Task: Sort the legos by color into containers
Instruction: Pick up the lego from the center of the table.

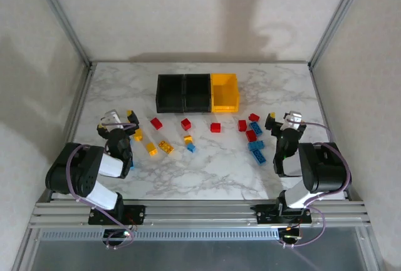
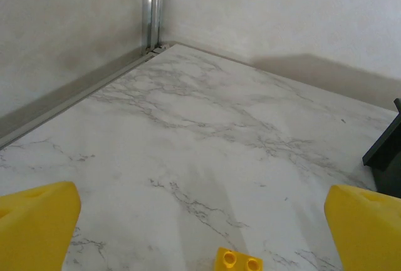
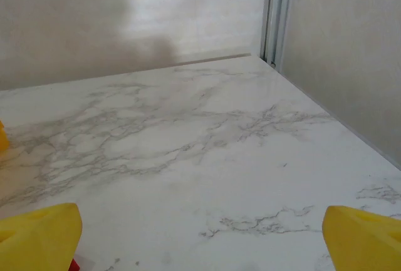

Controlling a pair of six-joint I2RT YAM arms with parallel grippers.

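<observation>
Marble tabletop (image 1: 207,180). Legos (image 1: 166,146) look light, rigid and slick: pinch flat sidewalls, not studs. Left gripper (image 2: 200,227) and right gripper (image 3: 200,236) both spread wide, empty.

a white marble table (image 1: 207,177) carries three joined containers (image 1: 197,105) and scattered red, blue and yellow legos (image 1: 186,123).

Yellow jaws stand wide apart over the marble table (image 3: 188,133)

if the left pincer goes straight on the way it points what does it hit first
Likely the back wall, not the yellow brick just ahead between the left pincer's open fingers; beyond it, bare table up to the wall. It points almost level, so it should pass over the brick.
</observation>
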